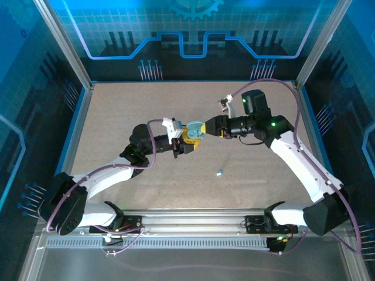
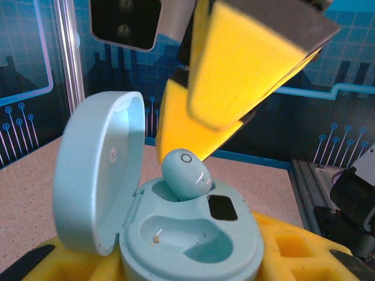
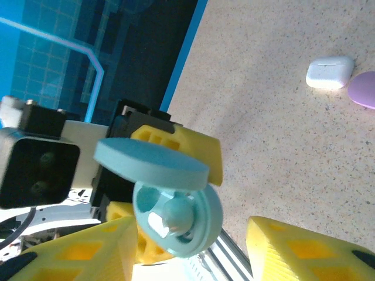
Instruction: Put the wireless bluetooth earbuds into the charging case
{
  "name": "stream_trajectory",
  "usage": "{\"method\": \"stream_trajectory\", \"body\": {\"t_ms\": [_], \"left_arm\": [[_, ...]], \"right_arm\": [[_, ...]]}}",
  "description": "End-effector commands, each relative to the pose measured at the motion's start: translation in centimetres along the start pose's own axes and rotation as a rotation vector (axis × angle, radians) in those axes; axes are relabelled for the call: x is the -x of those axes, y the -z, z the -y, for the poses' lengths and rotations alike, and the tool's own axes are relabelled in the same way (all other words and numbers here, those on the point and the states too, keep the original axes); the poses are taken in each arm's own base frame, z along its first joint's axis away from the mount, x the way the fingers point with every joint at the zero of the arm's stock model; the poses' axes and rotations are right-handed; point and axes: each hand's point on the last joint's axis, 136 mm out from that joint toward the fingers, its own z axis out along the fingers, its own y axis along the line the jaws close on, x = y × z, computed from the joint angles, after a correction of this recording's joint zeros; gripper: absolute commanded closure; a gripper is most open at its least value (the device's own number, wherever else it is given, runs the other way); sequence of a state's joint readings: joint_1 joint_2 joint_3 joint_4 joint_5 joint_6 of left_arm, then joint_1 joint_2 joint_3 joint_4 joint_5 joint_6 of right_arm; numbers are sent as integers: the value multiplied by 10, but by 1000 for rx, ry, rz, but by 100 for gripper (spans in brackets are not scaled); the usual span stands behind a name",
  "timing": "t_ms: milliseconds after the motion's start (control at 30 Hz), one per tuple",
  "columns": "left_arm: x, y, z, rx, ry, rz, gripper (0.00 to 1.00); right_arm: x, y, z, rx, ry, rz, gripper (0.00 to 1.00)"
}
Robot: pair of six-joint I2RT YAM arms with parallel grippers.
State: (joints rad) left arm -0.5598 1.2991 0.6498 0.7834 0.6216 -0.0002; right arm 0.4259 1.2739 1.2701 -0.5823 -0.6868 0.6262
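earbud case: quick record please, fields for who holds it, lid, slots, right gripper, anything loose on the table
case: light blue, clamped in the left gripper
lid: open, standing up
far slot: light blue earbud resting tilted, not fully seated
near slot: empty
right gripper: open, fingers just above that earbud
table: a loose earbud, small and bluish
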Motion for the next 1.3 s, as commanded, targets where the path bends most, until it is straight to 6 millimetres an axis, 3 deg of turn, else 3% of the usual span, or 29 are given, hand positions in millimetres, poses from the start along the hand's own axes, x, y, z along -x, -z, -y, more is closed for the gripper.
{"method": "stream_trajectory", "body": {"t_ms": [0, 167, 300, 867, 1267], "left_arm": [[15, -1, 4, -11, -49, 31, 65], [15, -1, 4, -10, -51, 27, 65], [16, -1, 5, -14, -53, 29, 65], [19, -1, 9, -38, -62, 33, 66], [19, -1, 9, -39, -64, 35, 65]], "right_arm": [[0, 14, -18, 7, 55, 32, 47], [1, 12, -22, 32, 45, 22, 67], [1, 6, -20, 36, 31, 5, 74], [11, -13, -17, 53, 26, -22, 78], [7, -20, -20, 96, 25, -65, 77]]}}
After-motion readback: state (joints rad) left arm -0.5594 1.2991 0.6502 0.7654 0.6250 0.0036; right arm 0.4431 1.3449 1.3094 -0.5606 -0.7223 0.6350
